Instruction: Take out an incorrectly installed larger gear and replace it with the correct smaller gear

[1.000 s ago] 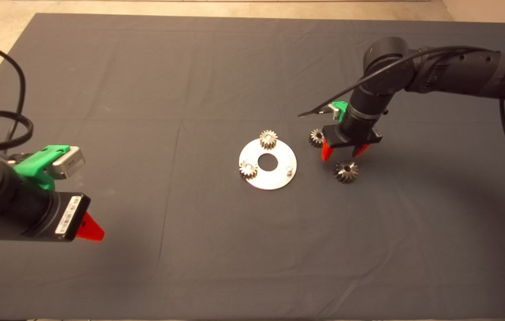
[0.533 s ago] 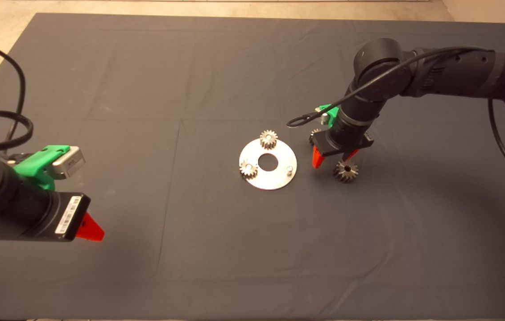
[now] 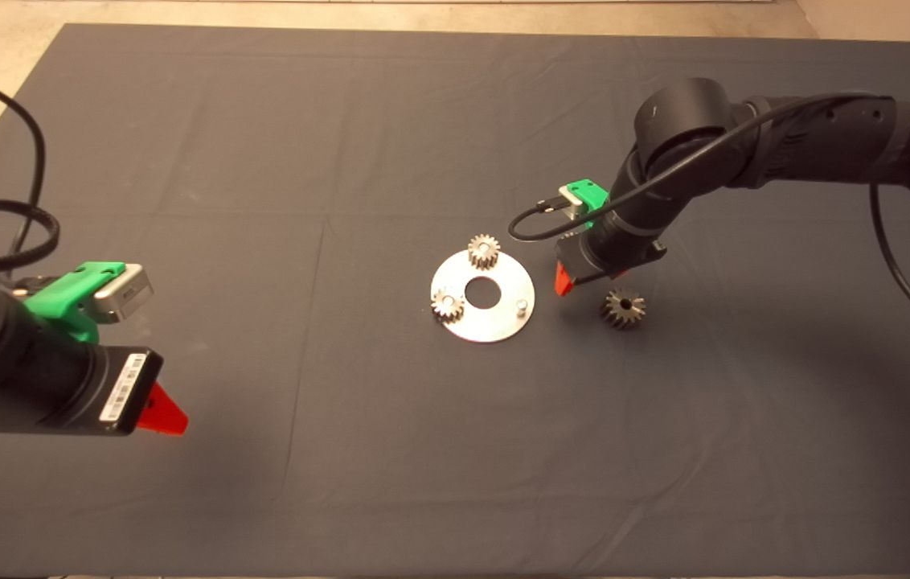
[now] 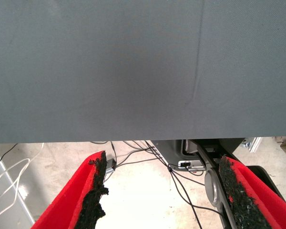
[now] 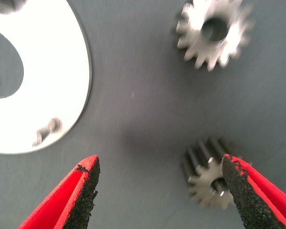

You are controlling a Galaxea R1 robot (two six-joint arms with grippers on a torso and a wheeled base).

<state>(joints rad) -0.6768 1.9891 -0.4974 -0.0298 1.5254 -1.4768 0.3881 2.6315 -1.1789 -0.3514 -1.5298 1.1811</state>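
Note:
The larger gear (image 3: 624,309), dark with slanted teeth, lies on the mat right of the round steel plate (image 3: 495,326). The plate carries two small gears (image 3: 484,251) (image 3: 448,304) and one bare peg (image 3: 521,305). My right gripper (image 3: 588,277) hangs open just right of the plate and hides the loose smaller gear in the head view. In the right wrist view the gripper (image 5: 159,160) is open and empty. There the smaller gear (image 5: 213,31) lies on the mat beyond the fingers, and the larger gear (image 5: 205,167) lies by one finger (image 5: 248,191). My left gripper (image 3: 161,418) is parked open at the lower left.
The dark mat (image 3: 342,450) covers the table. The plate (image 5: 43,67) and its bare peg (image 5: 50,128) also show in the right wrist view. The left wrist view shows the open left gripper (image 4: 162,157), the mat's edge and floor cables (image 4: 133,160) beyond it.
My right gripper has moved left toward the plate and now covers the loose smaller gear in the head view. The gears, the plate and the left arm have not moved.

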